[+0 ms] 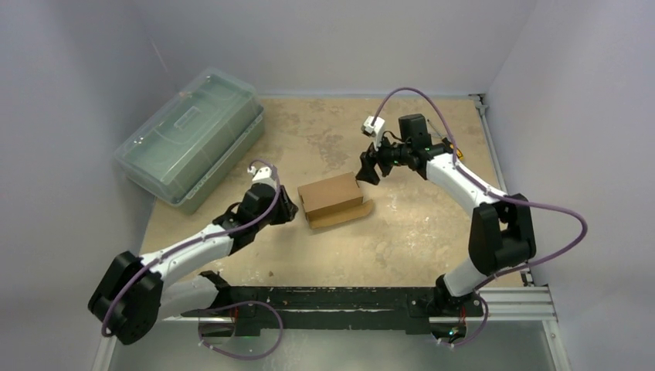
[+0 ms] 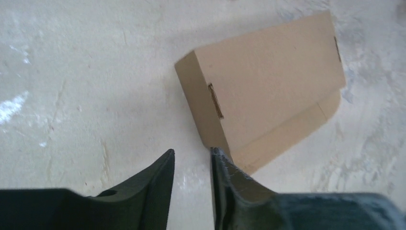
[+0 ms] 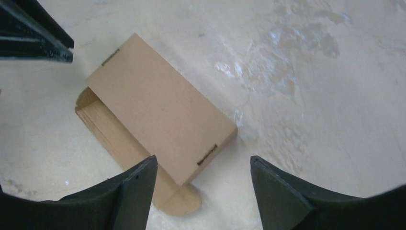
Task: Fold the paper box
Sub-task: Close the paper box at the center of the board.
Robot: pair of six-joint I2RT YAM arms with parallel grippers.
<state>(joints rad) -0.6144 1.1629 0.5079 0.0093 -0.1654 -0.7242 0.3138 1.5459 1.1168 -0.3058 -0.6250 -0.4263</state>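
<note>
Flat on the table, between the two claws: the paper box, already closed into a low carton, with one long flap lying out along the side toward the arm bases.

From the left gripper: box just ahead and off to the right, a short end wall turned toward the fingertips, near but not touching. Fingers parted only a narrow slit, nothing between them.

From the right gripper: box below and ahead, running off diagonally to the upper left, its near short end under the gap between the fingers. Fingers spread wide, but narrower than the carton's short side, gripping nothing. Seems to hover over the end rather than touch it; height hard to judge.

Long axis set claw to claw, a short end toward each. Loose flap on the right of that line for the left claw, on the left for the right claw. Left claw low and level with its end wall; right claw above its end.

Judged close to done, with only the flap left to tuck. Likely calls for steadying one end while pushing the flap under from the side. Risk of sliding the light carton instead of folding it.
</note>
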